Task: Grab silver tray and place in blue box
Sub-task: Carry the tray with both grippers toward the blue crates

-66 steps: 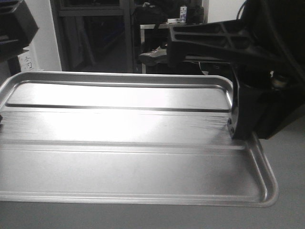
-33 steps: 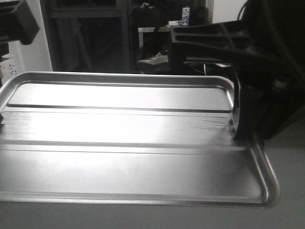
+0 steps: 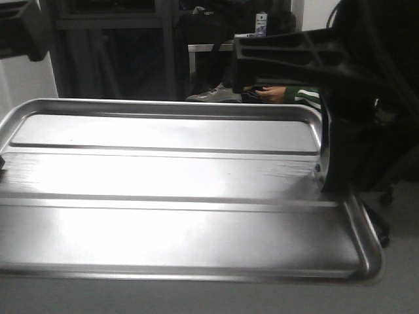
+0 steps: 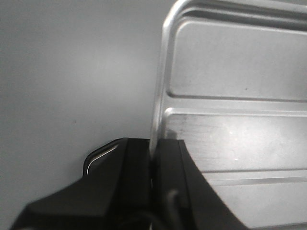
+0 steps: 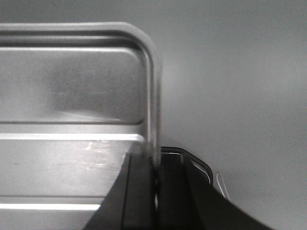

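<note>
left gripper (image 4: 154, 152): clenched on the silver tray's (image 4: 240, 96) short rim. One black finger sits outside the rim and the other inside, against the tray floor.
right gripper (image 5: 156, 165): clamped the same way on the opposite short rim, with the thin metal edge pinched between its two black fingers.
grip position: each gripper bites at about the middle of its short side, level with the band between the two ridges.
silver tray: spans the gap between the two grippers and is held from both ends. It fills most of the front view, floor facing up and long sides running across.
ridges (image 3: 163, 149): two long parallel lines running from one gripped end to the other.
grey surface (image 4: 72, 72): plain grey, seen beyond both gripped rims. Whether the tray touches it cannot be told.
background: a striped sleeve (image 3: 306, 96) and a small bottle (image 3: 262, 23) show beyond the tray's far rim.
</note>
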